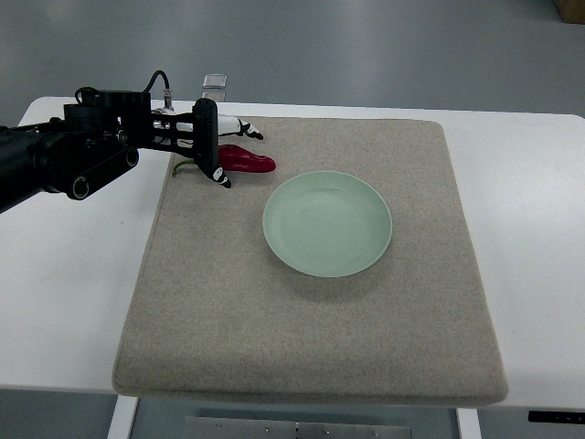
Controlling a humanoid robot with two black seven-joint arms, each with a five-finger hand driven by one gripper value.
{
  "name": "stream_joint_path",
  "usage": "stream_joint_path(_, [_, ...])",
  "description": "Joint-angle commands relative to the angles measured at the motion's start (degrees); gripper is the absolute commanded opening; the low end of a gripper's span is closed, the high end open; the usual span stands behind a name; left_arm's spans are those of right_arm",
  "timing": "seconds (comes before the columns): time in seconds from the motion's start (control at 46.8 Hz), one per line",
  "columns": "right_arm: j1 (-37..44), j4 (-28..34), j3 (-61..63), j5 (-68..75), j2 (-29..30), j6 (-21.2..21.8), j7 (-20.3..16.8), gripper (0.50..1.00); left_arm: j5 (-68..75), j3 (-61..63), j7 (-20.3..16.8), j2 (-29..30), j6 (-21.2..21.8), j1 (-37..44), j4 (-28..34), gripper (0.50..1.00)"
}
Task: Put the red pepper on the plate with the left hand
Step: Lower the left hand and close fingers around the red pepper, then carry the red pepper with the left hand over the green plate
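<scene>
A red pepper (249, 160) with a green stem lies on the grey mat, up and to the left of the pale green plate (327, 222). My left hand (224, 146) comes in from the left edge and hovers right at the pepper's left end. Its fingers are spread, one white-tipped finger (249, 131) above the pepper and another below it. Nothing is grasped. The plate holds nothing. The right arm does not show.
The grey felt mat (311, 320) covers most of the white table (530, 229). A small clear object (214, 86) sits at the table's far edge behind my hand. The table's near edge runs along the bottom of the view.
</scene>
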Motion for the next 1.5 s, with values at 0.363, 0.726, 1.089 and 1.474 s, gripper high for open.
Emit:
stream_joint_path(0.363, [0.0, 0.0, 0.0, 0.0, 0.0, 0.0, 0.0, 0.928, 0.4, 0.1, 0.0, 0.0, 0.0, 0.0, 0.0, 0.726])
stream_joint_path(0.726, [0.0, 0.0, 0.0, 0.0, 0.0, 0.0, 0.0, 0.928, 0.4, 0.4, 0.0, 0.0, 0.0, 0.0, 0.1, 0.523])
stream_joint_path(1.089, [0.0, 0.1, 0.0, 0.0, 0.0, 0.0, 0.0, 0.928, 0.1, -0.5, 0.1, 0.0, 0.3, -0.8, 0.2, 0.500])
stream_joint_path(1.474, [0.0, 0.0, 0.0, 0.0, 0.0, 0.0, 0.0, 0.928, -0.3, -3.8, 0.1, 0.1, 0.3, -3.4, -10.0, 0.506])
